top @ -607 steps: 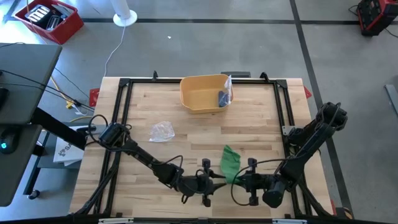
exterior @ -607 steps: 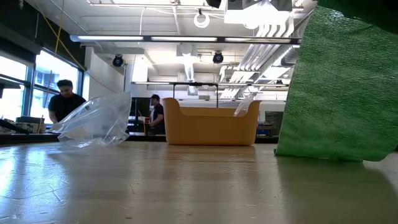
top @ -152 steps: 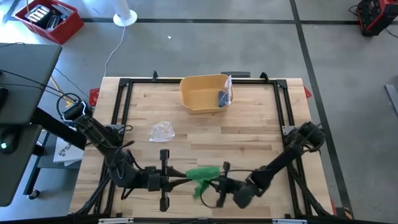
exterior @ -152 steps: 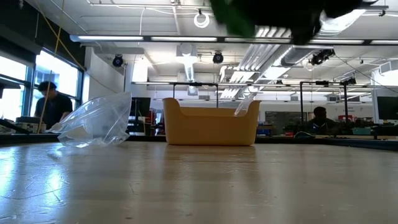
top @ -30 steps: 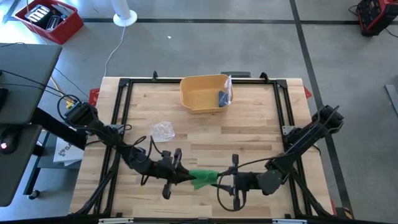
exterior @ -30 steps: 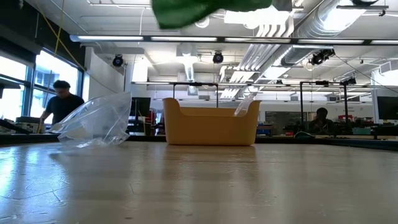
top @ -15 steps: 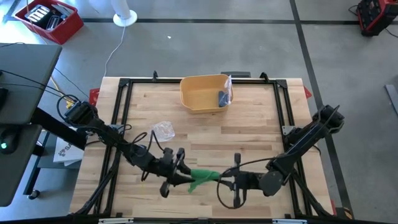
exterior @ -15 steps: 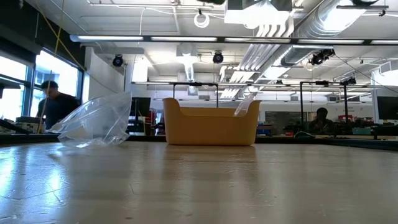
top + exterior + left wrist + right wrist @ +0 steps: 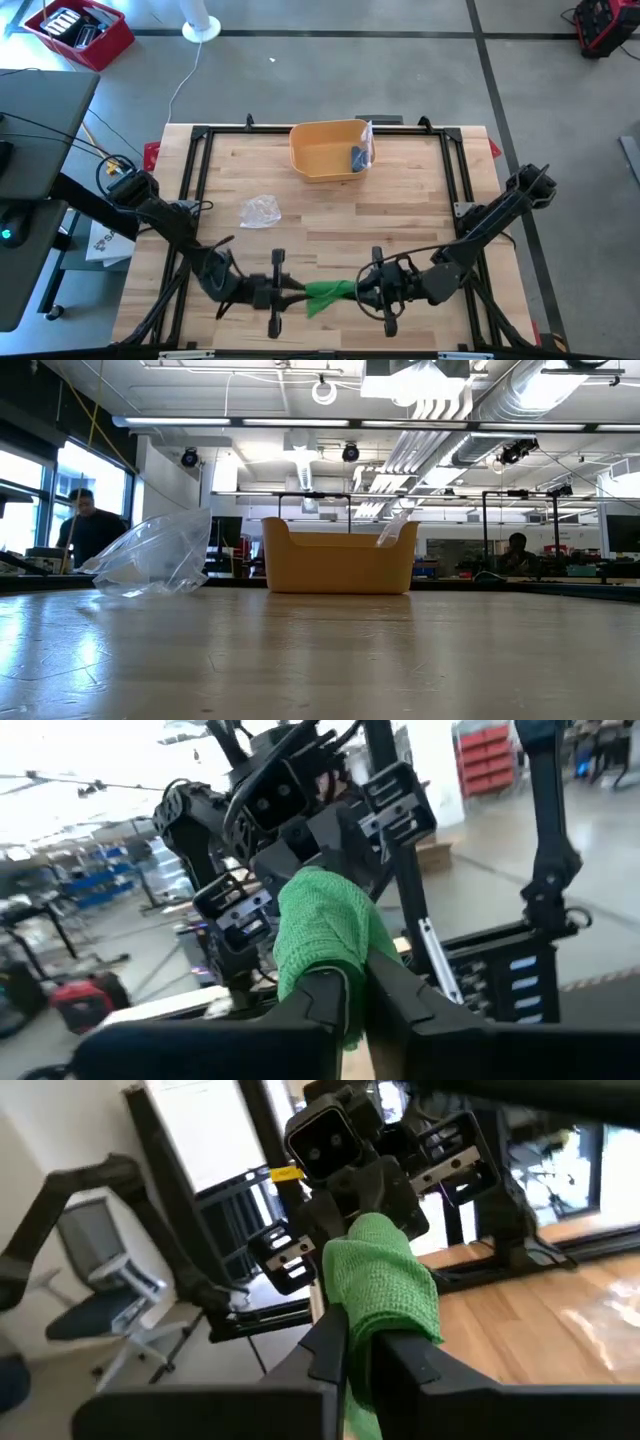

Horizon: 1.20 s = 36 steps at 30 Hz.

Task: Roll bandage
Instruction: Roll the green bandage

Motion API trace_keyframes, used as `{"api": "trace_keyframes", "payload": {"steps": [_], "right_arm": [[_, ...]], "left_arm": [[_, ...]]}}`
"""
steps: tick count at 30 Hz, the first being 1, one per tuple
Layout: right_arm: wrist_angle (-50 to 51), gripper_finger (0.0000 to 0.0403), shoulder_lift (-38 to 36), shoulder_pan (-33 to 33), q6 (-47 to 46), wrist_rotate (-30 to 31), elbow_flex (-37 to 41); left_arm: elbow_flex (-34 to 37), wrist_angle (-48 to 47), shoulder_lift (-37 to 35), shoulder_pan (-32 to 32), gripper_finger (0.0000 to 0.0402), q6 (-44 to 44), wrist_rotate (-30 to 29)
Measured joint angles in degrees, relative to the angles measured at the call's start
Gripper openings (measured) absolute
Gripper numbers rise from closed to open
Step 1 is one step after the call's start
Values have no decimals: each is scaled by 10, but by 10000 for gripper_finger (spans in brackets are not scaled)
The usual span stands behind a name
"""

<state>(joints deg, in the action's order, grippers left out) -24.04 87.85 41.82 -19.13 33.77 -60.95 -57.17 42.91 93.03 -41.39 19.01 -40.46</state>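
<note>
Wooden counter (image 9: 400, 225) near edge: I have the green bandage (image 9: 325, 293) stretched between both grippers. Left gripper (image 9: 296, 292) and right gripper (image 9: 357, 290) face each other, jaws of each clenched on it.

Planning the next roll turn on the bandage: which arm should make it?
No clear favourite. The left tool and right tool are each shut on one end of the green mesh bandage, held between them above the wooden table. Either could probably twist while the other holds.
</note>
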Motion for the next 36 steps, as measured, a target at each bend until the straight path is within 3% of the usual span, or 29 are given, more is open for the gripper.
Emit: {"api": "trace_keyframes", "payload": {"steps": [4, 10, 12, 15, 18, 22, 27, 30, 33, 36], "right_arm": [[-1, 73, 0, 0, 46, -20, -1], [17, 142, -1, 3, 256, -11, -1], [17, 138, 5, 6, 309, 41, -1], [18, 91, 12, 11, 345, 91, -1], [20, 20, 14, 12, 329, 92, -1], [21, 18, 10, 14, 203, 117, -1], [29, 6, -8, 14, 50, 93, -1], [36, 16, -20, 13, -6, 41, 1], [36, 26, -26, 12, -29, -9, 1], [53, 45, -27, 12, -5, -19, 1]], "left_arm": [[-28, -41, 0, -13, 14, -16, -19], [-48, -78, -1, 5, 6, -207, 6], [-48, -72, -1, 14, 6, -273, 21], [-47, -66, -1, 21, 10, -320, 36], [-47, -89, -12, 24, 34, -325, 63], [-48, -120, -26, 26, 88, -308, 68], [-50, -127, -13, 25, 131, -178, 67], [-51, -137, 4, 22, 122, -102, 42], [-51, -137, 18, 6, 82, -30, -7], [-52, -143, 15, 3, 22, -77, -11]]}}
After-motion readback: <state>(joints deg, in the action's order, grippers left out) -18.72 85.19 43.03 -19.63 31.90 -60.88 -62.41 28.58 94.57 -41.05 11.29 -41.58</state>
